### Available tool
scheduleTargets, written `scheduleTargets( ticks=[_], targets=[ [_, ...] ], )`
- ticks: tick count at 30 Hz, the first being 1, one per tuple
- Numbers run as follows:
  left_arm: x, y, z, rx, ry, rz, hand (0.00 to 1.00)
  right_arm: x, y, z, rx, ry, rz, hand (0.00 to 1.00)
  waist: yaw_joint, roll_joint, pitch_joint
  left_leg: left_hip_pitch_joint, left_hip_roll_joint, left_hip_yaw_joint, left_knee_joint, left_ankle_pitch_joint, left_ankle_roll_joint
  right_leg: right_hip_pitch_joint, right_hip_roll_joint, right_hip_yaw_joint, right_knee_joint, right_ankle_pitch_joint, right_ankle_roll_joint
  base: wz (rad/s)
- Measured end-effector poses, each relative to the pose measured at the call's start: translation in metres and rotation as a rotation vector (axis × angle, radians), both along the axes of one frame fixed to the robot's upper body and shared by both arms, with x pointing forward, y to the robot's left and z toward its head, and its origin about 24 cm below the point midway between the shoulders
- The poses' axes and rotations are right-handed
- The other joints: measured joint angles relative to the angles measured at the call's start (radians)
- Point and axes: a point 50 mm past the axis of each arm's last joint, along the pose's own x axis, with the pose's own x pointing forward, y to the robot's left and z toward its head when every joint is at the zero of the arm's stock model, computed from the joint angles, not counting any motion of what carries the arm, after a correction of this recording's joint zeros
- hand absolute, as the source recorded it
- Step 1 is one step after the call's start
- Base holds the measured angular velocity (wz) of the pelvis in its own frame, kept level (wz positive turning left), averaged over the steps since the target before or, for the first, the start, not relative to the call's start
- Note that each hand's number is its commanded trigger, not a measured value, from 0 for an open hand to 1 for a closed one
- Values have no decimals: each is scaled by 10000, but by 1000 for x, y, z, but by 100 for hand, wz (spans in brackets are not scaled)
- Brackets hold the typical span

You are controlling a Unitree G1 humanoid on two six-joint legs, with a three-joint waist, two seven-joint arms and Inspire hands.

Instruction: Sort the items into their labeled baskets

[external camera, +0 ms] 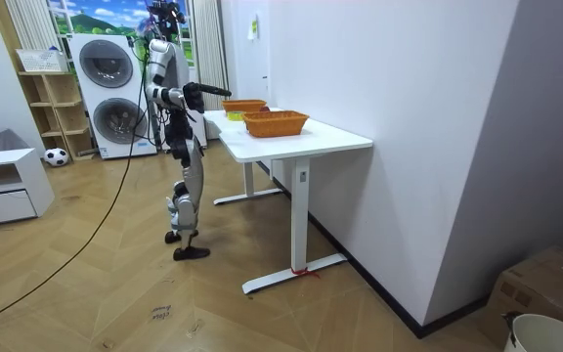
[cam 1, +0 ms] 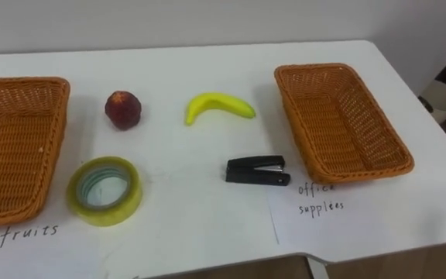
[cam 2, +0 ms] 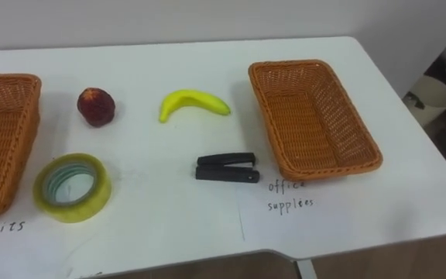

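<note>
Fruit and supplies lie loose on the surface (cam 1: 207,70).
From the stapler (cam 1: 258,170): banana (cam 1: 219,106) behind, peach (cam 1: 122,109) and tape roll (cam 1: 104,191) left, one basket (cam 1: 399,159) right; right hand (external camera: 221,92) held forward, fingers unreadable.

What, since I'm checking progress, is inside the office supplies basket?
Nothing visible: the office supplies basket shows bare woven floor; its near wall hides a thin strip. The stapler lies outside.

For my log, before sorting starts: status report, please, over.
Right hand out by table edge. Peach, banana, tape roll, stapler on table; fruit basket, office basket show nothing inside. Nothing in the way.
</note>
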Motion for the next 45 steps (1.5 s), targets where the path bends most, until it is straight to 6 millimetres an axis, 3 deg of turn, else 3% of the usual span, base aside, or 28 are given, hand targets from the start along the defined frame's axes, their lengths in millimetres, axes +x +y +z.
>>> scheduleTargets(
  ticks=[5, 13, 22, 26, 40, 45],
  targets=[
    [-6, 2, -1, 12, 206, 206, 0, 11, 4, 31, -754, -1100, 298, 0, -14, 9, 15, -23, 0, -3, -8, 1, 1, -17, 7, -24, -26, 3, 5, 0],
    [-12, 3, -4, -44, 692, 218, 0, 20, 9, 49, -1765, -1342, 566, 0, 236, -270, 51, -69, 5, -83, -9, 1, 1, -20, -2, -110, -30, 4, 6, 2],
    [-13, 3, -4, -60, 950, -37, 0, 45, 17, 95, -3273, -2700, 1920, 0, 260, -273, 69, -92, 14, -299, -9, 1, 1, 120, -19, -312, -43, 9, 9, 7],
    [-16, 3, -5, -3, 1404, -608, 0, 56, 35, 111, -3941, -3290, 3259, 0, 294, -212, 63, -35, 42, -286, -5, 1, 1, 178, -22, -313, -37, 15, -1, 0],
    [-13, -1, -7, -17, 1746, -1206, 0, 85, 63, 133, -4777, -4072, 5810, 0, 611, -197, 61, 27, 103, -289, 36, 1, 1, 310, -18, -442, -38, 55, -69, 4],
    [-14, -3, -8, -54, 1942, -1457, 0, 95, 78, 130, -4906, -3785, 7016, 0, 847, -197, 17, 59, 113, -330, 35, 1, 1, 355, -21, -496, -29, 70, -84, 2]
  ],
)
